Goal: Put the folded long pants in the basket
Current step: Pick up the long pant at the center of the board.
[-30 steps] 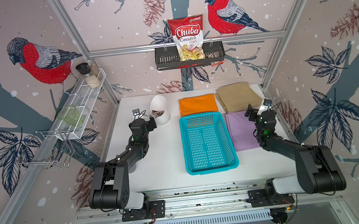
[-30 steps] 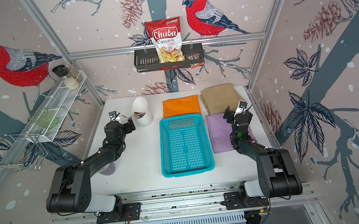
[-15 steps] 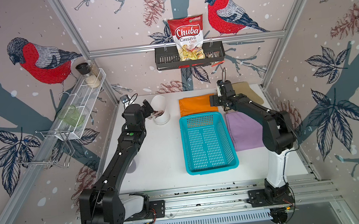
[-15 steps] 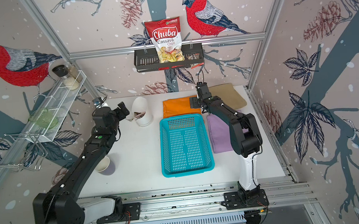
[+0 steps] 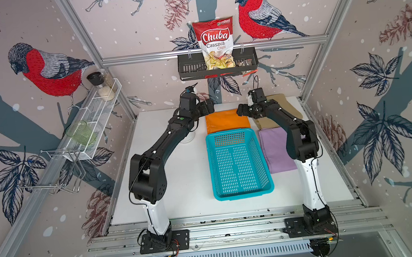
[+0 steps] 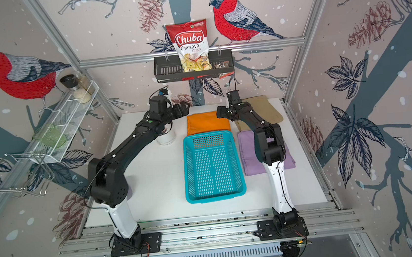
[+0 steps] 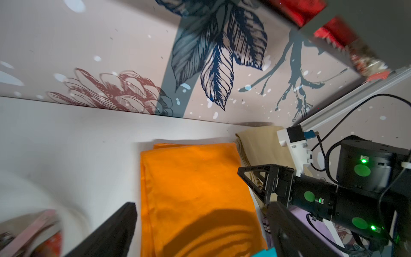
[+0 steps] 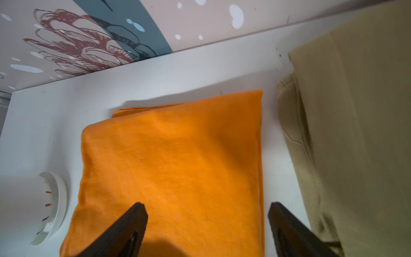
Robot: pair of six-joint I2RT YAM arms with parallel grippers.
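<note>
Left end effector point(image 7: 202, 207) and right end effector point(image 8: 206, 205) extended forward, jaws apart

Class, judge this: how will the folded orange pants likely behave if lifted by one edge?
Probably floppy: the orange pants are soft layered cloth, so lifted by an edge they would likely sag and unfold. Likely light: the stack lies thin and flat on the table. Pushed, it may wrinkle rather than slide.

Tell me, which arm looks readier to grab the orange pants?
Probably right: the right gripper, open, sits low, straddling an edge of the orange pants. The left gripper, also open, looks higher.
</note>
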